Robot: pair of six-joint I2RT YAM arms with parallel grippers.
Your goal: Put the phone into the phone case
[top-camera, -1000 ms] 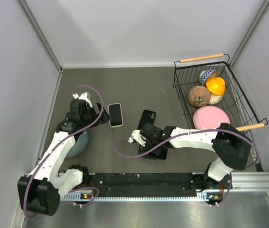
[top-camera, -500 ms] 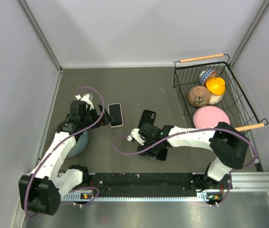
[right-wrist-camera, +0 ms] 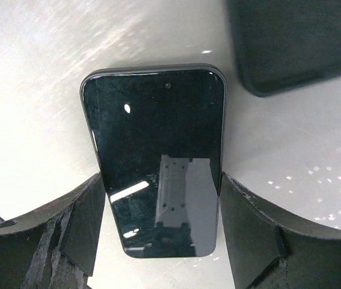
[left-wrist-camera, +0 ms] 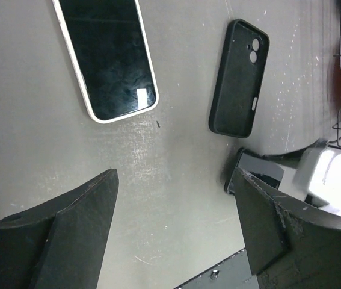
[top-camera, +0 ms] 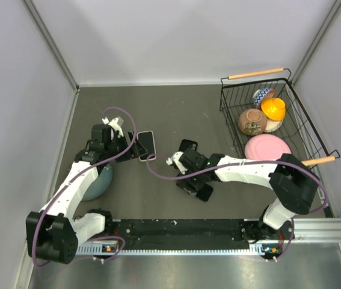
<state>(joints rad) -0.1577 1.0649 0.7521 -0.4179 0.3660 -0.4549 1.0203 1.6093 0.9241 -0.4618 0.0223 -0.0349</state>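
right tool [right-wrist-camera: 161, 180] clamped on the black phone [right-wrist-camera: 152, 144] across its 2 long edges, around the middle; phone case [right-wrist-camera: 290, 42] lies just ahead, off to the right. left tool [left-wrist-camera: 176, 174] wide, empty, white-rimmed phone [left-wrist-camera: 107, 57] ahead of it. Phone looks stiff, thin, slick glass: edge grip only, likely slips if tilted

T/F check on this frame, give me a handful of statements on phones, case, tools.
1. The right tool has the black phone between its fingers. True.
2. The black phone sits inside the case. False: the case lies apart from it on the table.
3. The left tool grips the white-edged phone. False: it is open, and that phone lies flat beyond its fingertips.
4. A yellow bowl is in the basket. True.
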